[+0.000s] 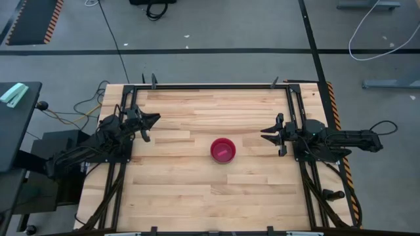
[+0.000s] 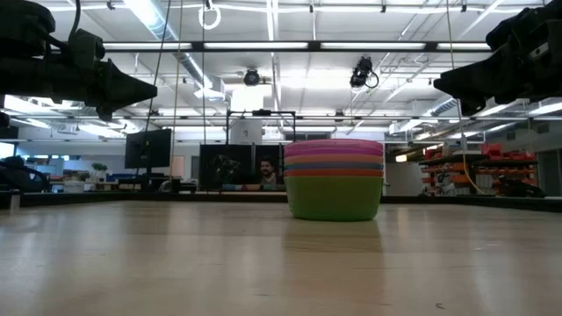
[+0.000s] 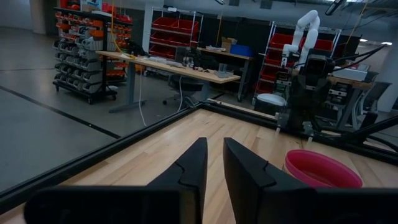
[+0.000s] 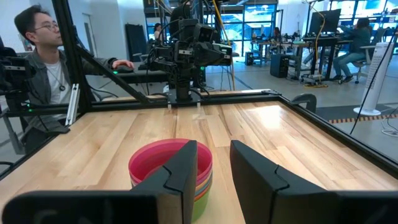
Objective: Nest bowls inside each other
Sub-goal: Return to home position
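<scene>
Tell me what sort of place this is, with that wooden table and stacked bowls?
Probably a robotics lab or workshop. Racks of red and orange parts bins stand on the floor, a white robot arm rises among the shelves, and a person sits at a desk beside the table.

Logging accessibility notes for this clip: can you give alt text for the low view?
A stack of nested bowls, green at the bottom, pink on top, stands on the wooden table. The left gripper and right gripper hang high at either side of it, both empty; a workshop lies behind.
</scene>
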